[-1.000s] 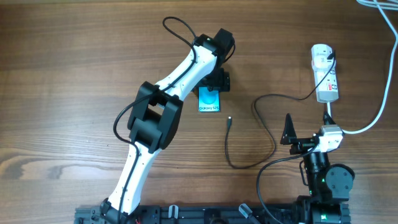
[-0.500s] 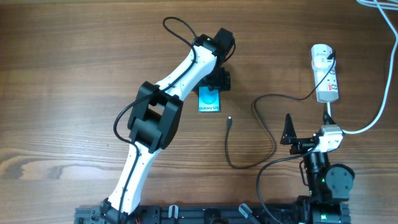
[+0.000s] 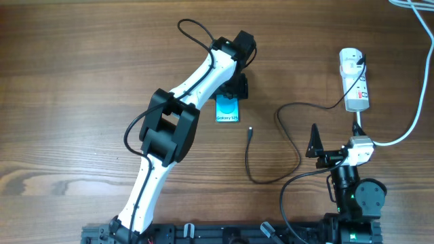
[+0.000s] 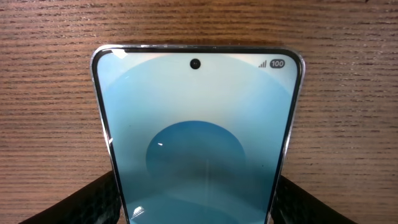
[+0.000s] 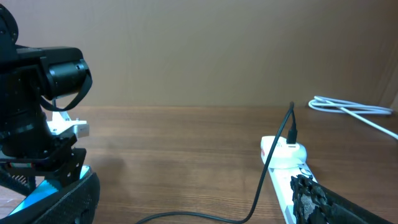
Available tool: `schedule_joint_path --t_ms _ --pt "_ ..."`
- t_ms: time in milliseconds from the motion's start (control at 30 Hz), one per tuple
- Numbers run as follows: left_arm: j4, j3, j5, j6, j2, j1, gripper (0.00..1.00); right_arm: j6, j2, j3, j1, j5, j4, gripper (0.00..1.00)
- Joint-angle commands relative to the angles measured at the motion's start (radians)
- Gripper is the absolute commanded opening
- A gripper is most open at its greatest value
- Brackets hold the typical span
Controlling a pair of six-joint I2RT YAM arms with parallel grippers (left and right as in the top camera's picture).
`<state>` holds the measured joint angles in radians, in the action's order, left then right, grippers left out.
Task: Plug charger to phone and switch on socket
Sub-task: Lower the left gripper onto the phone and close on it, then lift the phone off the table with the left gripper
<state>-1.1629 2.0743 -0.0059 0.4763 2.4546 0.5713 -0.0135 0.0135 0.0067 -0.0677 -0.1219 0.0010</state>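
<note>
The phone (image 3: 228, 109) lies flat on the wooden table with its turquoise screen up. It fills the left wrist view (image 4: 198, 143). My left gripper (image 3: 234, 88) is at the phone's far end, one finger against each long edge, closing on it. The charger cable (image 3: 296, 152) runs from a plug in the white socket (image 3: 355, 80) in a loop. Its connector tip (image 3: 250, 131) lies loose on the table right of the phone. My right gripper (image 3: 315, 141) is open and empty, below the socket. In the right wrist view the socket (image 5: 283, 155) and cable (image 5: 272, 163) lie ahead of its fingers (image 5: 193, 208).
A pale thick cable (image 3: 415, 122) runs down the right side of the table from the far right corner; it also shows in the right wrist view (image 5: 348, 107). The left arm (image 3: 183, 102) lies across the table's middle left.
</note>
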Motion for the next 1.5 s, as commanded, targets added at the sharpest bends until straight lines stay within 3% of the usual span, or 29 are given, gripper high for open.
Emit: schedule_joint_path --t_ms 0,700,1000,1067,1100,1133,1467 --pt "-0.011 0.005 0.028 0.003 0.032 0.002 0.74 0.011 -0.006 -0.002 0.004 0.010 0.005 1.00" --pt "-0.116 -0.006 0.042 0.003 -0.164 0.007 0.71 0.011 0.003 -0.002 0.004 0.010 0.005 1.00" --pt "0.132 -0.315 0.042 0.041 -0.164 0.022 0.72 0.011 0.003 -0.002 0.004 0.010 0.005 1.00" --pt "0.166 -0.342 0.042 0.041 -0.164 0.022 0.76 0.011 0.003 -0.002 0.004 0.010 0.005 1.00" --pt "0.165 -0.343 0.042 0.040 -0.164 0.022 0.91 0.011 0.003 -0.002 0.004 0.010 0.005 1.00" --pt "0.165 -0.343 0.042 0.040 -0.164 0.022 1.00 0.011 0.003 -0.002 0.004 0.010 0.005 1.00" --pt "0.113 -0.343 0.039 0.068 -0.164 0.022 1.00 0.011 0.003 -0.002 0.004 0.010 0.005 1.00"
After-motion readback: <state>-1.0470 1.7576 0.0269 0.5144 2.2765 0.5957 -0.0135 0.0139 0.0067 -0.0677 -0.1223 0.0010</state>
